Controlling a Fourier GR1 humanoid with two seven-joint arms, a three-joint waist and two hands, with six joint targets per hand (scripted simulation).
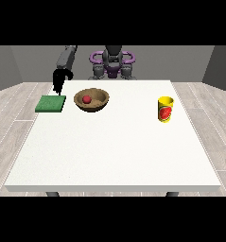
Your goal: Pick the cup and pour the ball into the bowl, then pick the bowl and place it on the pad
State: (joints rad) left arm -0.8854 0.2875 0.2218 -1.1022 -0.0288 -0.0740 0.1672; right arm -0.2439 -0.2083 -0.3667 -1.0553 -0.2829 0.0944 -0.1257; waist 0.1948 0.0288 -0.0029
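Yellow cup [165, 109] upright, ball [86, 99] in bowl [91, 100], pad [51, 103] beside

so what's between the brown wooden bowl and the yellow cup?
Only bare white table, per the front view: nothing lies between the brown wooden bowl and the yellow cup.

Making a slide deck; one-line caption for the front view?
Red ball in the wooden bowl, green pad beside it, yellow cup standing apart.

One arm [66, 57] reaches out at the view's left, its black hand [59, 78] hanging down, fingers pointing down.
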